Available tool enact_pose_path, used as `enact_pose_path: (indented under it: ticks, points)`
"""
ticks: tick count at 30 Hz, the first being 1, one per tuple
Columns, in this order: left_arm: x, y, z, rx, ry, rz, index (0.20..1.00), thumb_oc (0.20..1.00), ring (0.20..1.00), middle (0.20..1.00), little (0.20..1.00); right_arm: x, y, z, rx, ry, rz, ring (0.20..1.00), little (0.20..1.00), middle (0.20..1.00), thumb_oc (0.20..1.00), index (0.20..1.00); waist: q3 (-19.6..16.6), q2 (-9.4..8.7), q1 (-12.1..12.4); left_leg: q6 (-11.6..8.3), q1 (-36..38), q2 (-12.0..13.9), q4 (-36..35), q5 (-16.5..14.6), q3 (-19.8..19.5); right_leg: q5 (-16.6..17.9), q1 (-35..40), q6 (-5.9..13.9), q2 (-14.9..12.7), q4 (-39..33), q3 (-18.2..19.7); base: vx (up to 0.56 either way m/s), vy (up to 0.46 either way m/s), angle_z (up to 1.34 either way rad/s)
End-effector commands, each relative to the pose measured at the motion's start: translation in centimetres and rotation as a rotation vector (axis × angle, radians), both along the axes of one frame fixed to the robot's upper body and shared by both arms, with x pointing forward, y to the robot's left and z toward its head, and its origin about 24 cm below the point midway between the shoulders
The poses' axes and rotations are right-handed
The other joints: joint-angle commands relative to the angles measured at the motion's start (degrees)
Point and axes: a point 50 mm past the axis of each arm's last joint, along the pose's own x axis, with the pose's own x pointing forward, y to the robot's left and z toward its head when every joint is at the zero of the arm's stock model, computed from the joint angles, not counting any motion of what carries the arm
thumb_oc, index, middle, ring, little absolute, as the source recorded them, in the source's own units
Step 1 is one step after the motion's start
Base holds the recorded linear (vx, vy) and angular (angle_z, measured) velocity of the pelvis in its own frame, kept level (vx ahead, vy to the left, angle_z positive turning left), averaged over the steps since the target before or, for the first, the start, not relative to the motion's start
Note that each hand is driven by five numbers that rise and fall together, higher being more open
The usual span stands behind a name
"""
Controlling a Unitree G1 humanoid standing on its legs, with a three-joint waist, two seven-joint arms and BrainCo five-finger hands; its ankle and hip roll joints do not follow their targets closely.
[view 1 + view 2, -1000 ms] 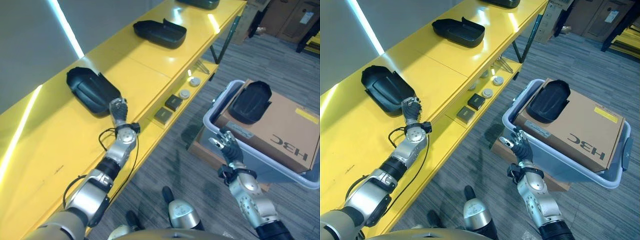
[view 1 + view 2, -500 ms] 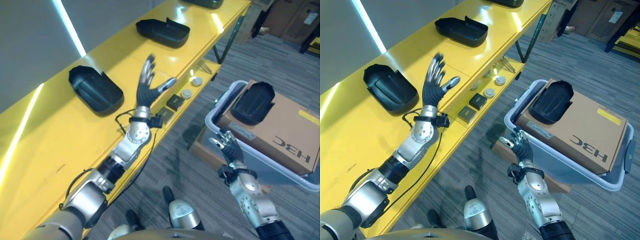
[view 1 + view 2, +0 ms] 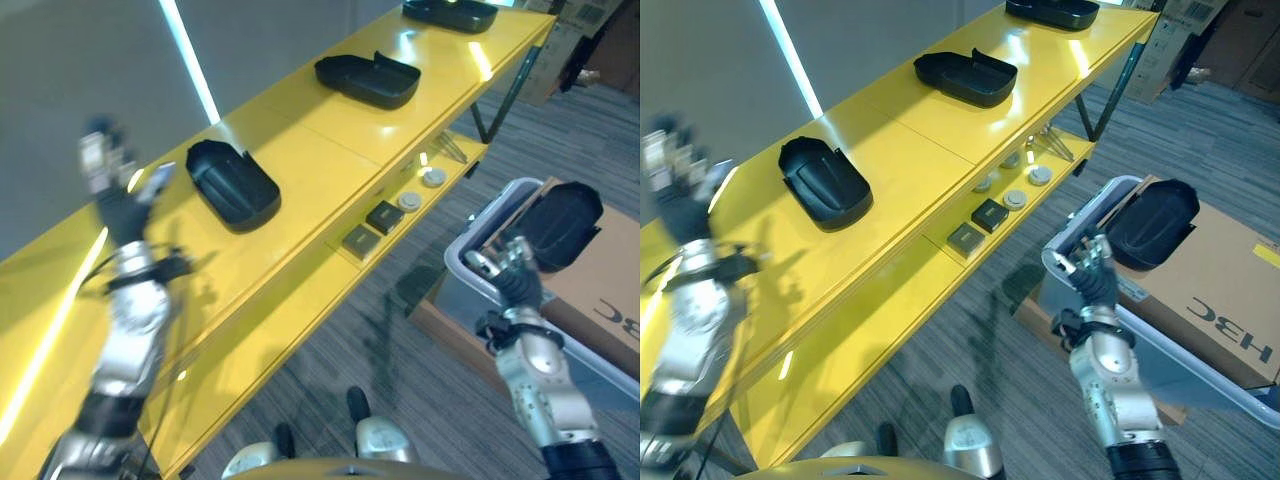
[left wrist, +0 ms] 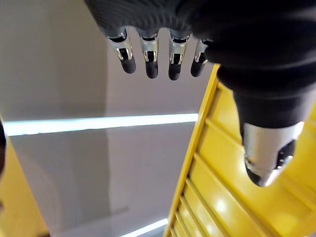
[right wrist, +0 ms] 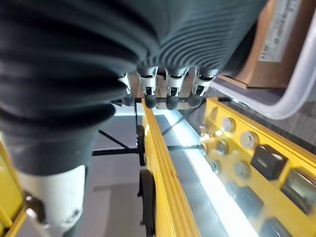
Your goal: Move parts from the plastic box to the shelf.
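Note:
Three black moulded parts lie on the yellow shelf (image 3: 330,140): the nearest (image 3: 232,183), a second (image 3: 368,78) and a third (image 3: 450,12) farther along. A fourth black part (image 3: 558,222) rests on a cardboard box (image 3: 1220,290) inside the grey plastic box (image 3: 478,222). My left hand (image 3: 115,195) is raised above the shelf's near end, well left of the nearest part, fingers (image 4: 148,59) straight and holding nothing. My right hand (image 3: 510,275) hovers at the plastic box's near corner, fingers (image 5: 168,91) relaxed and empty, a little short of the part on the cardboard.
On the lower shelf level sit two dark blocks (image 3: 385,215) and round discs (image 3: 432,177). A grey wall backs the shelf. Grey carpet (image 3: 380,340) runs between shelf and plastic box. More cardboard boxes (image 3: 1240,40) stand at the far right.
My left hand has come off the nearest black part, risen and swung left along the shelf. The camera has shifted. My right hand stays by the box's corner.

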Motion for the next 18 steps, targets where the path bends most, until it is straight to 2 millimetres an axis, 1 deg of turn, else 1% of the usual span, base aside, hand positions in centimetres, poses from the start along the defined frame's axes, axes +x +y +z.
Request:
enact_pose_path:
  ticks: [1,3,4,5,7,9,10,11,12,13,14,15,16,18]
  points:
    - [-0.9,-0.4,2.3,0.091,-0.11,-0.164,1.0,1.0,1.0,1.0,1.0,-1.1,0.6,2.6,0.019,-0.169,-0.019,1.0,1.0,1.0,1.0,1.0,-4.27,-3.81,2.23,-0.11,-5.83,-0.88,5.77,-0.03,4.33,-4.05,1.05,3.47,-0.24,2.81,-3.48,-0.17,0.161,-0.2]
    - [-0.9,-0.5,2.3,0.094,-0.098,-0.21,1.0,1.0,1.0,1.0,1.0,-1.4,0.8,2.8,0.022,-0.179,-0.02,1.0,1.0,1.0,1.0,1.0,-4.03,-3.87,2.02,0.38,-5.14,-1.19,5.66,-1.02,4.85,-3.86,1.34,4.31,-0.54,2.56,-2.94,-0.09,0.13,-0.1]
    - [-0.8,-0.9,2.4,0.104,-0.093,-0.259,1.0,1.0,1.0,1.0,1.0,-1.6,1.0,2.8,0.025,-0.179,-0.019,1.0,1.0,1.0,1.0,1.0,-3.64,-4.05,1.73,0.64,-4.97,-1.63,5.43,-0.81,5.3,-2.93,0.82,4.98,-0.77,2.59,-1.98,-0.03,0.091,-0.14]
    - [-0.7,-1.0,2.4,0.103,-0.089,-0.27,1.0,1.0,1.0,1.0,1.0,-1.7,1.1,2.8,0.029,-0.178,-0.017,1.0,1.0,1.0,1.0,1.0,-3.69,-3.96,1.67,0.8,-4.6,-1.63,5.24,-1.29,5.4,-3.12,0.94,5.19,-0.78,2.51,-1.85,-0.07,0.099,-0.27]
    - [-0.4,-1.8,2.7,0.1,-0.088,-0.34,1.0,1.0,1.0,1.0,1.0,-1.7,1.3,2.7,0.054,-0.18,-0.02,1.0,1.0,1.0,1.0,1.0,-3.09,-4.0,1.32,1.29,-4.09,-2.01,4.98,-1.63,6.36,-2.4,0.1,6.02,-1.12,2.9,-1.45,-0.05,0.057,-0.46]
    - [-0.4,-2.3,3.0,0.133,-0.093,-0.347,1.0,1.0,1.0,1.0,1.0,-1.5,1.6,2.5,0.078,-0.179,-0.005,1.0,1.0,1.0,1.0,1.0,-2.11,-4.24,1.87,1.35,-3.73,-1.89,5.51,-1.99,8.77,-1.72,-1.39,6.8,-2.31,4.45,-4.34,-0.13,0.008,-0.63]
    - [-0.5,-2.3,3.2,0.137,-0.091,-0.328,1.0,1.0,1.0,1.0,1.0,-1.2,2.2,2.4,0.085,-0.175,0.028,1.0,1.0,1.0,1.0,1.0,-1.4,-4.29,2.92,1.5,-2.96,-1.54,5.91,-2.95,11.18,-1.63,-2.08,7.65,-3.95,5.99,-8.9,-0.14,-0.036,-0.84]
    - [-0.6,-2.4,3.3,0.144,-0.092,-0.323,1.0,1.0,1.0,1.0,1.0,-0.9,2.7,2.3,0.089,-0.174,0.042,1.0,1.0,1.0,1.0,1.0,-0.83,-4.39,3.78,1.6,-2.65,-1.3,6.24,-3.3,13.03,-1.39,-2.7,8.26,-5.17,7.28,-11.93,-0.17,-0.079,-1.8]
    - [-0.7,-2.3,3.6,0.156,-0.087,-0.299,1.0,1.0,1.0,1.0,1.0,-0.3,3.6,2.5,0.086,-0.176,0.06,1.0,1.0,1.0,1.0,1.0,0.17,-4.45,5.43,2.0,-1.85,-0.59,6.42,-3.63,16.33,-1.09,-3.2,9.33,-7.76,9.94,-16.79,-0.2,-0.114,-1.99]
    - [-0.7,-2.2,3.7,0.162,-0.085,-0.295,1.0,1.0,1.0,1.0,1.0,0.0,3.9,2.6,0.092,-0.18,0.05,1.0,1.0,1.0,1.0,1.0,0.37,-4.33,6.19,2.29,-1.65,-0.24,6.28,-3.58,17.47,-1.4,-2.94,9.59,-9.07,10.94,-18.13,-0.17,-0.11,-2.09]
    - [-0.7,-2.1,3.9,0.163,-0.086,-0.29,1.0,1.0,1.0,1.0,1.0,0.1,4.0,2.6,0.096,-0.183,0.048,1.0,1.0,1.0,1.0,1.0,0.41,-4.28,6.38,2.36,-1.66,-0.06,6.24,-3.49,17.71,-1.54,-2.73,9.56,-9.58,11.34,-18.4,-0.14,-0.143,-1.39]
    - [-0.5,-1.9,4.1,0.149,-0.089,-0.295,1.0,1.0,1.0,1.0,1.0,0.2,4.2,2.5,0.112,-0.188,0.033,1.0,1.0,1.0,1.0,1.0,0.38,-4.19,6.87,2.55,-1.78,0.45,6.35,-3.44,18.26,-1.71,-2.3,9.4,-10.8,12.26,-18.96,-0.09,-0.12,-1.11]
    - [-0.5,-1.9,4.1,0.145,-0.088,-0.296,1.0,1.0,1.0,1.0,1.0,0.3,4.3,2.5,0.116,-0.189,0.031,1.0,1.0,1.0,1.0,1.0,0.38,-4.19,6.99,2.62,-1.83,0.56,6.45,-3.48,18.43,-1.61,-2.24,9.38,-11.21,12.57,-19.14,-0.11,-0.186,-0.78]
    - [0.0,-1.4,4.6,0.126,-0.098,-0.278,1.0,1.0,1.0,1.0,1.0,0.6,4.8,2.2,0.134,-0.192,0.025,1.0,1.0,1.0,1.0,1.0,0.25,-4.23,7.91,3.16,-2.34,1.76,7.04,-3.88,19.48,0.1,-1.83,9.76,-15.17,15.02,-20.5,-0.11,-0.272,-0.47]
